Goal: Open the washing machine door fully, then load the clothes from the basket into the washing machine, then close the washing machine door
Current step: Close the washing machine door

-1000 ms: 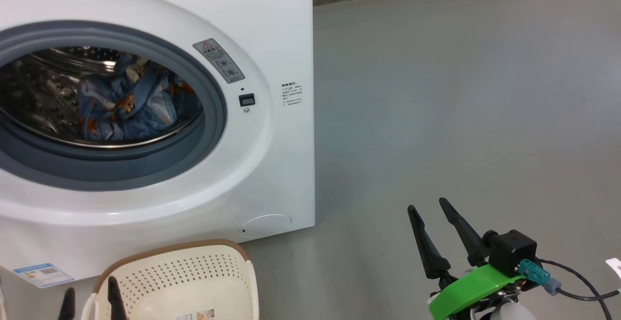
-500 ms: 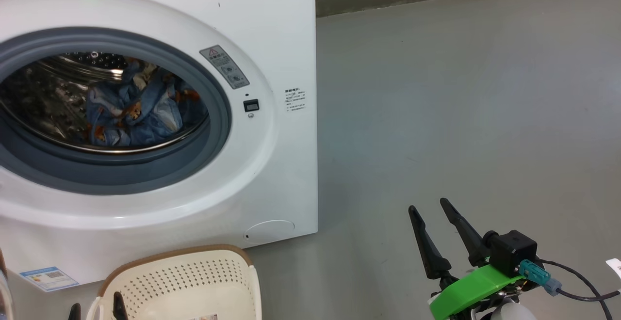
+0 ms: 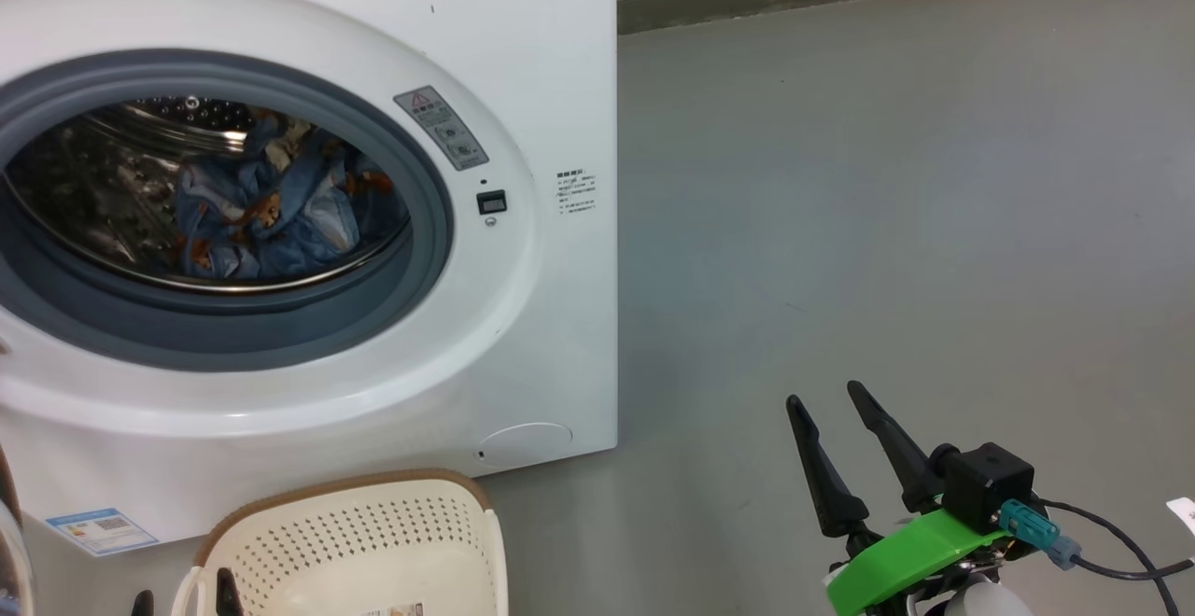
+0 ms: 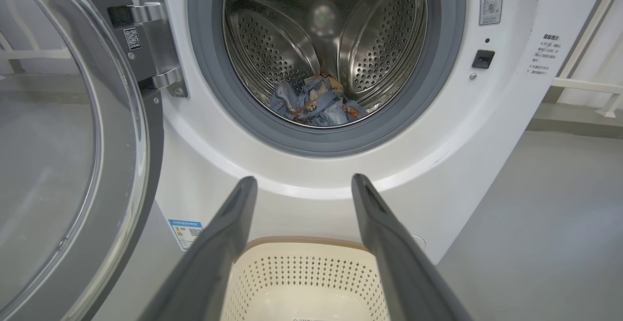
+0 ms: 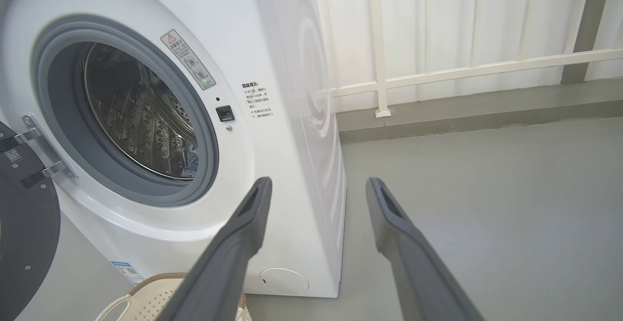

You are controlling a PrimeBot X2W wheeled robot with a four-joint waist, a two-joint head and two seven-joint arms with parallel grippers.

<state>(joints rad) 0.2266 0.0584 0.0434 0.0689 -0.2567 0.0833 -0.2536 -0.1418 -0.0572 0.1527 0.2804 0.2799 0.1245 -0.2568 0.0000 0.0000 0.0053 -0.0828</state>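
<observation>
With your left claw (image 4: 302,180) and right claw (image 5: 319,181) wide and empty, push the stiff door (image 4: 58,141) by its slick rim (image 4: 152,175).

Smooth grey floor (image 3: 887,205) seen, softly lit. Darker grey kerb (image 5: 462,109) set along floor's far edge. White ribbed wall (image 5: 438,14) seen behind kerb. White rail (image 5: 462,70) fixed across wall. Grey post (image 5: 581,24) stood beside wall.

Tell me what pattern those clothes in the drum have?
The clothes are light blue with small orange-brown printed figures, clearest in the head view.
</observation>
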